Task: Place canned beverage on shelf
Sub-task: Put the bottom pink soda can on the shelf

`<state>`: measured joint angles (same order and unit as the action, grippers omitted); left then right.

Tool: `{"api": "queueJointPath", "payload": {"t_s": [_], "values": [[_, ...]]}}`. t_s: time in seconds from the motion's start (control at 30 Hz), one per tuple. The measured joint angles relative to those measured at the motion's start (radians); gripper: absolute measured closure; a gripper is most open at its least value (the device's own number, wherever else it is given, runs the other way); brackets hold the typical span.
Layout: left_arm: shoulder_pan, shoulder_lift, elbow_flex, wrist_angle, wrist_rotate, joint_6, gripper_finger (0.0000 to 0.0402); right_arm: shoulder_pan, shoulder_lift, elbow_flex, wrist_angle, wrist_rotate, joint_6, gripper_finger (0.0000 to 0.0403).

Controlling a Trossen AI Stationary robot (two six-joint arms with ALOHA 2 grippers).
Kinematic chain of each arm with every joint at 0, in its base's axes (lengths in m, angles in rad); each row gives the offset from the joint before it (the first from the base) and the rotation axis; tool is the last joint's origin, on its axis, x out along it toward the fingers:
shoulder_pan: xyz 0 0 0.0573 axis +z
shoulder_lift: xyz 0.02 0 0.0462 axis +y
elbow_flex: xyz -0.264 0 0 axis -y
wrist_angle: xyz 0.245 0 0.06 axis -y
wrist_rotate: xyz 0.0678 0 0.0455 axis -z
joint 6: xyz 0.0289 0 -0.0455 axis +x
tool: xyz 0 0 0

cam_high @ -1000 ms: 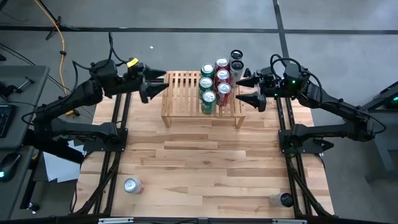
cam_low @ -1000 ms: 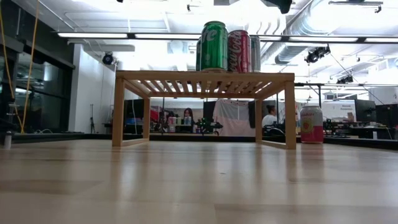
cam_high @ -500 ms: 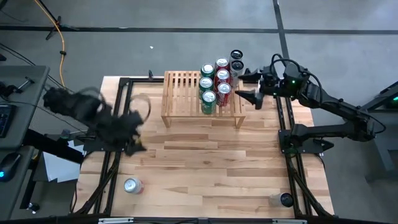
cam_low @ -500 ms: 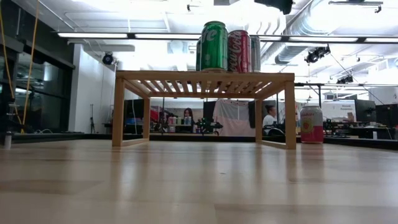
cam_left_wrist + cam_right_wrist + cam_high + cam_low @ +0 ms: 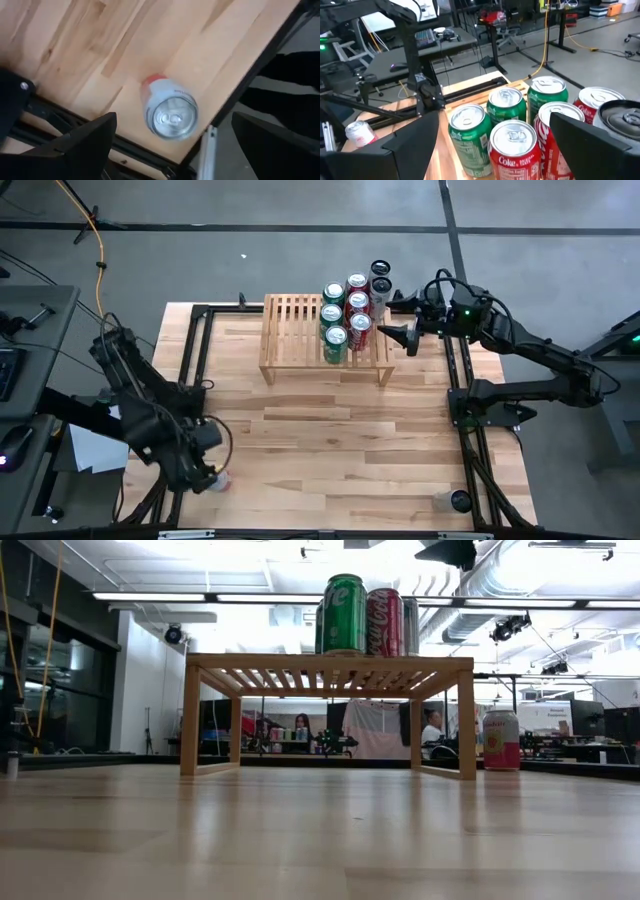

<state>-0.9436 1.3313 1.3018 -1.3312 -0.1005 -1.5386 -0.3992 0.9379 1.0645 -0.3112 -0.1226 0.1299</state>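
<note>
The shelf [image 5: 325,335] is placed at 12 o'clock on the table [image 5: 330,440], with its left half bare. 8 cans are seen on its right half in the high view: 3 green cans [image 5: 335,340] in one column and 3 red cans [image 5: 358,305] plus 2 dark cans [image 5: 380,285] beside them. A dark-topped can [image 5: 380,270] is seen at the shelf's far right corner. A pink can [image 5: 501,740] is stood on the table just right of the shelf leg in the low view. A dark-lidded object [image 5: 458,501] is located at 5 o'clock near the table edge.

The loose silver can [image 5: 170,112], with a red band, is stood upright at 7 o'clock on the table, near the edge and a black frame rail [image 5: 240,95]. The left gripper [image 5: 205,475] is hung directly above it, and the can is mostly covered by the arm in the high view. In the left wrist view its fingers [image 5: 85,142] are seen spread wide, with the can's top between them but apart from both, nothing pinched.

The right gripper [image 5: 403,320] is held at 1 o'clock, just right of the shelf, pointed at the cans. Its fingers [image 5: 410,145] are spread, nothing gripped, the nearest red can close ahead.
</note>
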Motion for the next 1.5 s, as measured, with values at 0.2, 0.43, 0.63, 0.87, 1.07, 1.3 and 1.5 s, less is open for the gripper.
{"api": "queueJointPath", "payload": {"t_s": [0.2, 0.43, 0.63, 0.87, 1.07, 1.3, 1.5], "values": [[-0.042, 0.102, 0.002, 0.080, 0.021, 0.086, 0.0014, 0.000, 0.000, 0.000, -0.014, 0.010, 0.001, 0.0036], [-0.085, 0.201, 0.003, 0.065, 0.009, 0.181, 0.0014, 0.000, 0.000, 0.000, -0.043, 0.010, 0.001, 0.0036], [-0.088, 0.240, 0.002, 0.018, 0.006, 0.182, 0.0014, 0.000, 0.000, 0.000, -0.056, 0.010, 0.045, 0.0036], [-0.110, 0.242, -0.042, 0.064, 0.024, 0.190, 0.0014, 0.000, 0.000, 0.000, -0.059, 0.009, 0.053, 0.0036], [-0.109, 0.242, -0.129, 0.146, 0.065, 0.181, 0.0014, 0.000, 0.000, 0.000, -0.059, 0.009, 0.053, 0.0036], [-0.083, 0.242, -0.163, 0.183, 0.039, 0.197, 0.0014, 0.000, 0.000, 0.000, -0.059, 0.009, 0.053, 0.0036], [-0.076, 0.242, -0.163, 0.184, 0.011, 0.206, 0.0019, 0.000, 0.000, 0.000, -0.059, 0.008, 0.053, 0.0036]]}}
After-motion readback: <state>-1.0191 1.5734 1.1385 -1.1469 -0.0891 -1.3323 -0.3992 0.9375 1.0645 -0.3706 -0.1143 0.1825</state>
